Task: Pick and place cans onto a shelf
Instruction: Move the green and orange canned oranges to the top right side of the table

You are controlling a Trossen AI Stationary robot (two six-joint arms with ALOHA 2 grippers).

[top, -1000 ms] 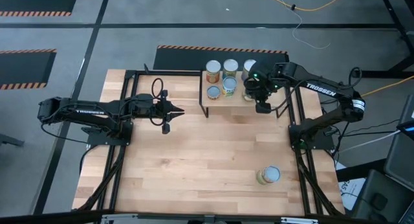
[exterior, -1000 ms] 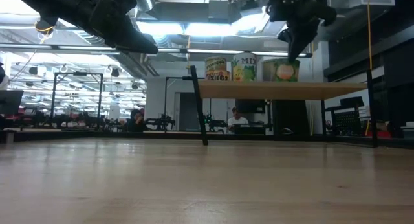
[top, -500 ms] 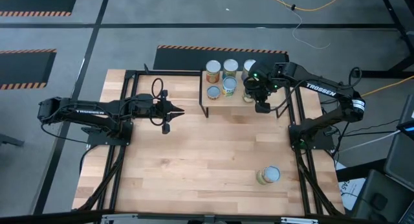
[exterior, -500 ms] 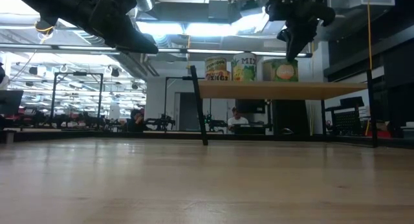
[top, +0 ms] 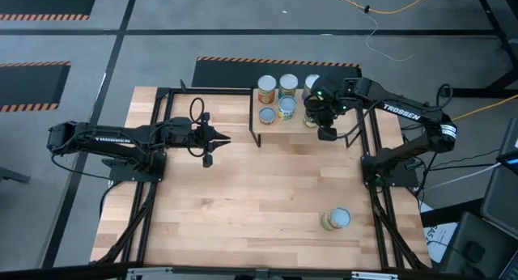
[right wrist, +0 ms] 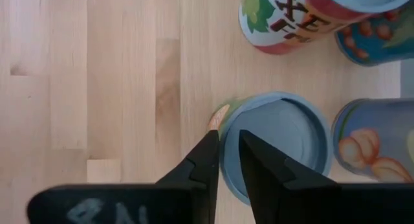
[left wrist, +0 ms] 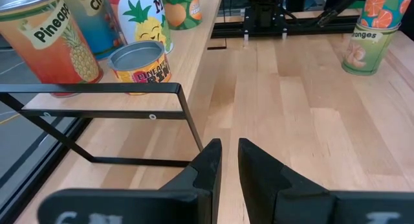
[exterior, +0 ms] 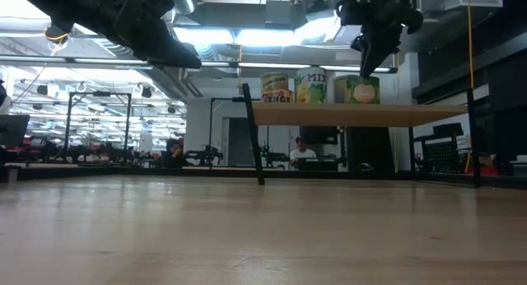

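Five cans show from above on the shelf (top: 271,128) at the table's far edge: two in front, can w/ orange label (top: 267,116) and a blue-topped one (top: 286,108), plus three behind, incl. tall can (top: 267,89) and pale-top can (top: 288,84); the third is partly hidden by the right arm. A sixth tin, green-label can (top: 312,118), stands near the shelf's middle, right beside the right gripper (top: 327,133). In the right wrist view that gripper (right wrist: 224,160) hangs directly over this can's round top (right wrist: 278,143), fingers (right wrist: 206,160) only a narrow gap apart, pinching nothing. Low view: right gripper (exterior: 368,56) sits above the green-label can (exterior: 356,89), clear of it. Two more cans, stacked one on the other, stand on the table (top: 243,199) near the front right, well apart from the shelf. Left gripper (top: 212,139) hovers over the table left of the shelf; its fingers (left wrist: 208,162) are nearly together w/ a thin slit between, empty, pointing twd the shelf's black frame.
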